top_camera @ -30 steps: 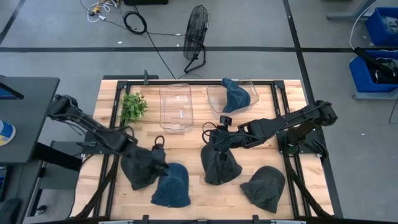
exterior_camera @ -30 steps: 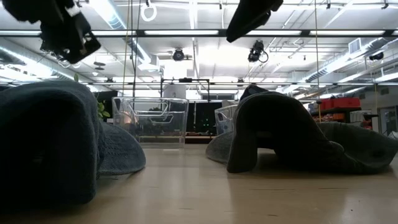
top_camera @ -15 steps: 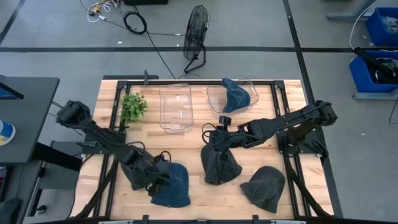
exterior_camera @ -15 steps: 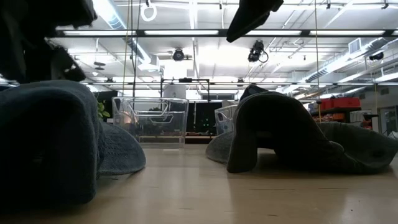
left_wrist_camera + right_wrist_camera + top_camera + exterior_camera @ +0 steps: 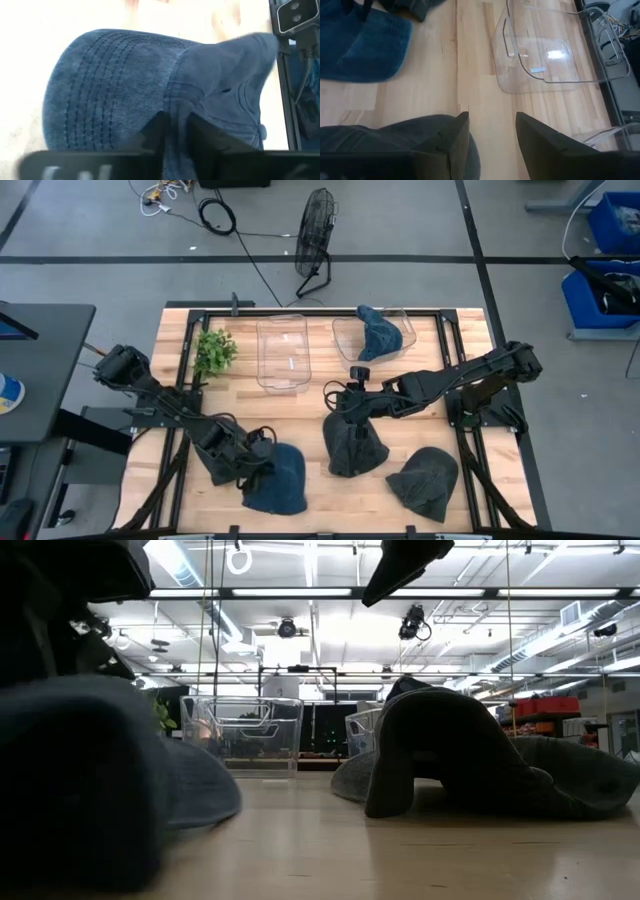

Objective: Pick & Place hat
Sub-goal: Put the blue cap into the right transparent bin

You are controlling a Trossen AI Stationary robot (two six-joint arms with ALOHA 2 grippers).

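**Left gripper down on the blue cap near the table's front edge**

The left gripper (image 5: 252,463) sits low at the front left of the wooden table (image 5: 300,405), pressed against the left side of a blue denim cap (image 5: 280,478). In the left wrist view its fingers (image 5: 152,134) stand narrowly apart, touching the cap's fabric (image 5: 135,90) where crown meets brim; whether they pinch it I cannot tell. From above, the cap's long axis runs front to back, the rounded end away from the front edge.

Behind it, a small green plant (image 5: 213,350) stands at the back left. Just right of the plant is a clear bin (image 5: 280,355) with nothing visible inside. The next clear bin (image 5: 372,338) holds another blue cap (image 5: 377,333).

The right gripper (image 5: 352,402) hovers over a dark grey hat (image 5: 352,442) at mid table, fingers (image 5: 452,135) spread apart with bare wood between them. A second dark grey hat (image 5: 425,480) lies at the front right, apart from both grippers.
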